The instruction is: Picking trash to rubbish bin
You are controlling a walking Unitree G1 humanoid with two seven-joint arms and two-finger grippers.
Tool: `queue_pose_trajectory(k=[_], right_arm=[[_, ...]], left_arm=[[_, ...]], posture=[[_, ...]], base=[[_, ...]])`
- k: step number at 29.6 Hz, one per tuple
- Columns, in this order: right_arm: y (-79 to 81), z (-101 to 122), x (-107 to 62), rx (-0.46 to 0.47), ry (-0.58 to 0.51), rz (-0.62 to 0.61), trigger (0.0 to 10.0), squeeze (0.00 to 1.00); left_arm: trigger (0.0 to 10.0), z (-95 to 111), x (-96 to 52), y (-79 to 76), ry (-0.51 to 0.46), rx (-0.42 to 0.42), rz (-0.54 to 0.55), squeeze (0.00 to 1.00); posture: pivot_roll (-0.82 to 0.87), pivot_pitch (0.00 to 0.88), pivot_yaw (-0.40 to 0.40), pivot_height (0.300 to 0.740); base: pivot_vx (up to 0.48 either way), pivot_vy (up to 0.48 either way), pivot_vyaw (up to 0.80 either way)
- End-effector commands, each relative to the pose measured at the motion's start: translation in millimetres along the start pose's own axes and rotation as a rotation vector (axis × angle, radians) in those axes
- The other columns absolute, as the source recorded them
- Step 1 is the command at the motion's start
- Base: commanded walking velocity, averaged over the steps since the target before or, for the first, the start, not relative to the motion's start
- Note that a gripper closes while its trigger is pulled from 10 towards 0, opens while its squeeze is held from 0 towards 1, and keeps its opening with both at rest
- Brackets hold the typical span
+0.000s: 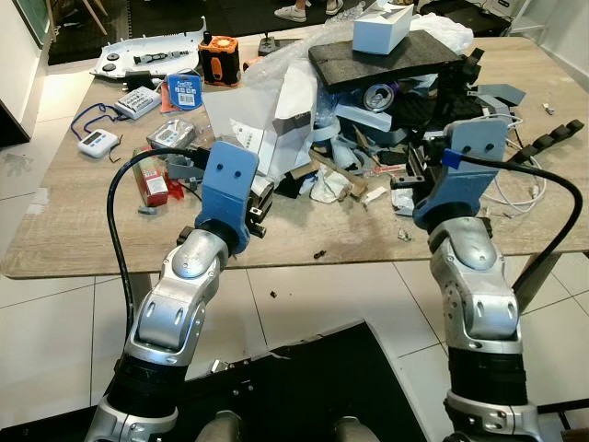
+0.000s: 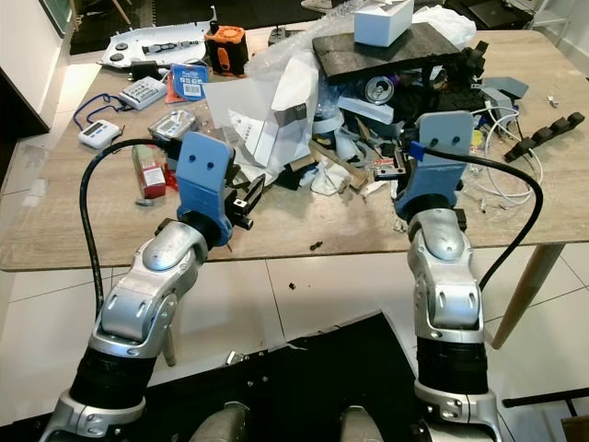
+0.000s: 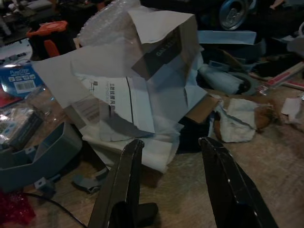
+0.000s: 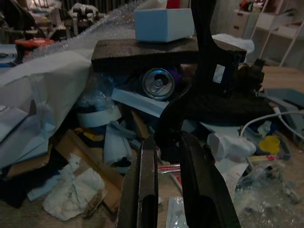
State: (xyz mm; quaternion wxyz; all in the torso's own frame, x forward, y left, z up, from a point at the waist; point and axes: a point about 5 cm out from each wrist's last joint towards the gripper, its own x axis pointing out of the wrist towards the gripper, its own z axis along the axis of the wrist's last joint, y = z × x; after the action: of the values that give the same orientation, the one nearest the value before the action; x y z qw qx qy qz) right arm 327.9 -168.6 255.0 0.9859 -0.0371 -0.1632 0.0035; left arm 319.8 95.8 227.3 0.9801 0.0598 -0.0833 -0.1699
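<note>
A heap of trash lies on the wooden table [image 1: 83,239]: torn white paper packaging [image 1: 267,120], a crumpled tissue [image 1: 327,189], cardboard scraps and a drink can [image 1: 377,95] under a black foam slab [image 1: 382,57] that carries a white box [image 1: 382,29]. My left gripper [image 1: 258,207] hovers low over the table's front part, open, just short of the white paper [image 3: 142,95]; nothing sits between its fingers [image 3: 128,180]. My right gripper [image 1: 414,175] is at the heap's right side with its fingers [image 4: 142,190] almost together, pointing toward the can [image 4: 156,83]. A dark curved piece [image 4: 204,47] rises just beyond its tips.
On the table's left lie a red packet [image 1: 152,184], a white timer [image 1: 97,143], a calculator [image 1: 138,101], a blue card [image 1: 184,92] and an orange-black device [image 1: 221,60]. White cables [image 1: 515,189] trail at the right. A black mat [image 1: 304,387] covers the tiled floor below. A person's shoes [image 1: 294,11] stand beyond the table.
</note>
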Motion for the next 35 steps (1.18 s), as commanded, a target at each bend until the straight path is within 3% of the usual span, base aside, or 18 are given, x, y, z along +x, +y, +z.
queue_pose_trajectory(k=[1, 25, 35], right_arm=[[-3.4, 0, -5.1, 0.007, 0.007, -0.017, 10.0, 0.0], [-2.0, -1, -7.2, 0.022, 0.041, -0.024, 10.0, 0.0], [-0.9, -10, -10.3, 0.067, 0.103, -0.02, 10.0, 0.0]], left_arm=[[10.0, -5, 0.2, -3.9, 0.017, -0.012, -0.006, 0.0], [10.0, -6, -0.4, -5.8, 0.025, -0.044, -0.032, 0.0], [10.0, -14, 1.0, -2.1, 0.081, -0.071, -0.027, 0.0]], posture=[[-0.03, 0.215, 0.04, 0.74], [-0.03, 0.225, 0.04, 0.74], [-0.04, 0.227, 0.05, 0.74]], base=[[0.0, 0.0, -0.8], [0.0, 0.0, -0.8], [0.0, 0.0, -0.8]])
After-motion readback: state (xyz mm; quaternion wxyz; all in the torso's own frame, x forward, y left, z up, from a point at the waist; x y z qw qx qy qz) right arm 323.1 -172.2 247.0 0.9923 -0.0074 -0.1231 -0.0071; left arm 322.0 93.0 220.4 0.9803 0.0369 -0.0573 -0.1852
